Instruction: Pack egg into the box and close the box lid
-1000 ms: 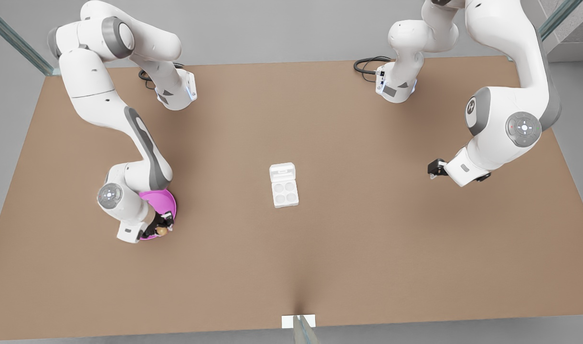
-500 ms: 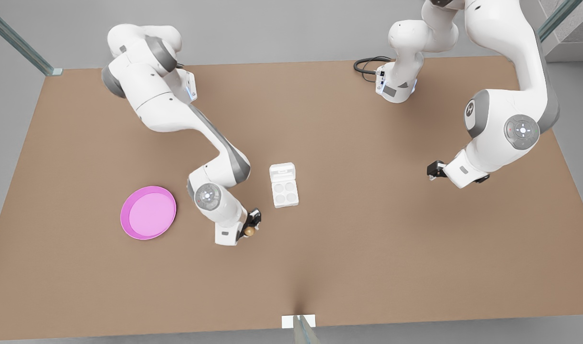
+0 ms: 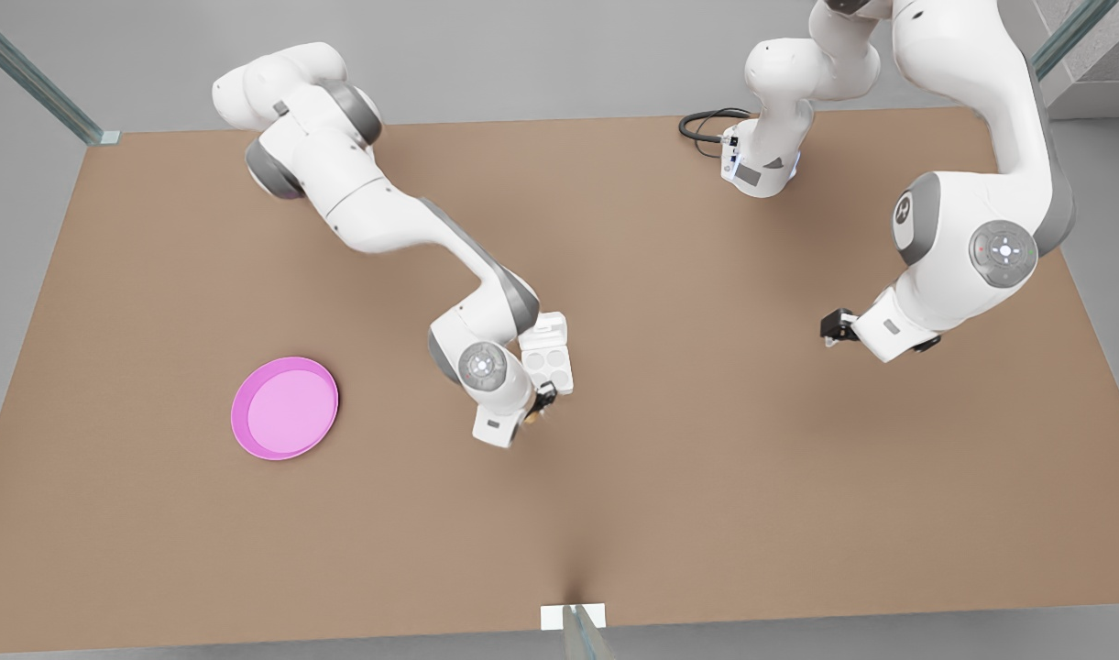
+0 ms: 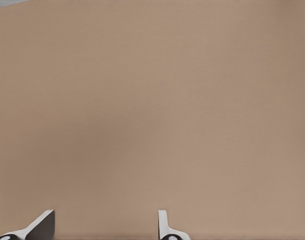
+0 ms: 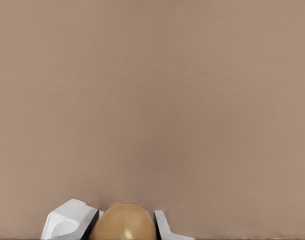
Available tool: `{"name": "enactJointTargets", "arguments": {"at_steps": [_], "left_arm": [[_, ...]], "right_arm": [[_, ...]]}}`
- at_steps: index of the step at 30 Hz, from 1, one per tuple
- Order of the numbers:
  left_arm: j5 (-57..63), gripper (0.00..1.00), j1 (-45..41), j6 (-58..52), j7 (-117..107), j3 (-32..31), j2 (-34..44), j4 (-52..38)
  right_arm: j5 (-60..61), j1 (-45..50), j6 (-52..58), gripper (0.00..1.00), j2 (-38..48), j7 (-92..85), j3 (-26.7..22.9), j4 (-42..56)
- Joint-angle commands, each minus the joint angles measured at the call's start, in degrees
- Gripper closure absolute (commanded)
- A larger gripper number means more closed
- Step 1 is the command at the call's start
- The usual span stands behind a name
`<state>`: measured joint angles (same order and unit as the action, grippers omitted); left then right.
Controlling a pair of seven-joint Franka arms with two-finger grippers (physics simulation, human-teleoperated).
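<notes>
Egg [image 5: 123, 222], small, tan-brown and oval, sat clamped between the two white fingers of the right gripper [image 5: 123, 226] in the right wrist view, with plain brown tabletop beyond it. In the front view that gripper [image 3: 539, 409] hung at the end of the white arm reaching in from the front view's left. It was just beside the near corner of the small white plastic egg carton [image 3: 548, 362], and only a sliver of the egg [image 3: 532, 419] peeked out under the wrist. The carton rested near the middle of the brown table [image 3: 706, 495], with round cups visible, partly covered by the arm. Its white square hinged lid [image 3: 548, 325] lay open and flat on the far side of the cups.

The left gripper [image 3: 832, 328] hung above the table toward the front view's right, well apart from the carton, on an arm that waited. In the left wrist view its fingertips [image 4: 165, 227] stood apart with bare table between them and nothing held.

A round pink plate [image 3: 285, 407] lay toward the front view's left, well apart from the carton. A black cable [image 3: 701, 124] curled by the arm base at the far edge.
</notes>
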<state>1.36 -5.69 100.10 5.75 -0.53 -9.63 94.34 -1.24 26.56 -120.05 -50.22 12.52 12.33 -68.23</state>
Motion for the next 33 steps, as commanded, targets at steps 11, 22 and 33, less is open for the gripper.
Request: {"name": "enactJointTargets", "arguments": {"at_steps": [11,22,33], "left_arm": [[0.04,0.00,0.07,-0.17,-0.21,0.00,-0.39,-0.04],[0.04,0.00,-0.02,-0.17,-0.21,0.00,-0.56,-0.04],[0.04,0.00,-0.11,-0.08,-0.21,0.00,-0.91,-0.04]], "right_arm": [[-0.52,2.01,-0.10,0.58,5.39,21.22,0.50,-8.15],[-1.22,3.85,-2.21,0.58,8.91,25.88,0.85,-15.00],[-1.22,5.09,-4.76,0.56,10.93,27.91,0.85,-18.96]]}}
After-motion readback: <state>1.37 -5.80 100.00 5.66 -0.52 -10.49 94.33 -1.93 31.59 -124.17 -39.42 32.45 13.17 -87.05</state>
